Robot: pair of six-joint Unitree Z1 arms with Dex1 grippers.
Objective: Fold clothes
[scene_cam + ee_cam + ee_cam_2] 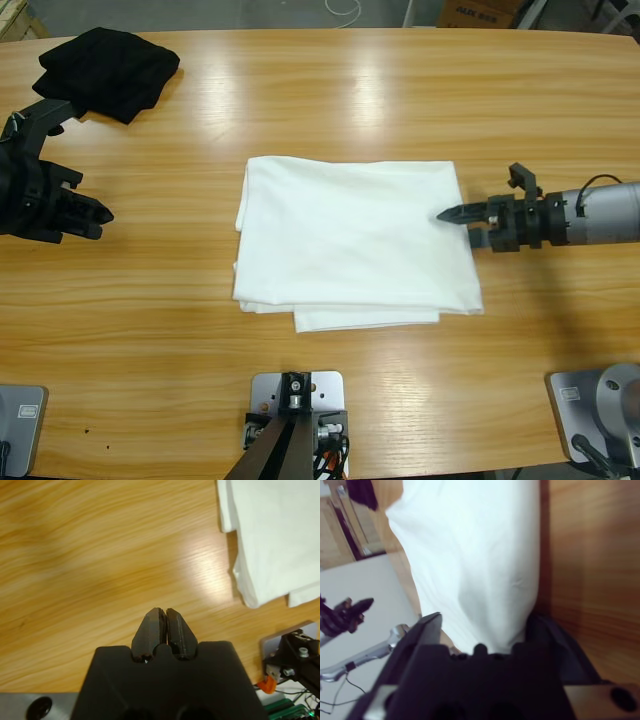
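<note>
High view: the white shirt [355,240] lies folded mid-worktop, the black garment [105,70] at 10 o'clock. Left wrist view: left gripper [162,615] clenched, empty, over bare wood. Right wrist view: right gripper [482,630] straddles the shirt's edge — whether gripped, I cannot tell; pinch every layer before folding.

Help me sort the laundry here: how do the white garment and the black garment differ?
The white garment lies flat in the middle of the table, folded into a neat rectangle; the black garment sits bunched near a far corner. The white one covers more table than the black one. The right gripper reaches the white one's edge; no gripper is at the black one. Both are soft cloth.
</note>
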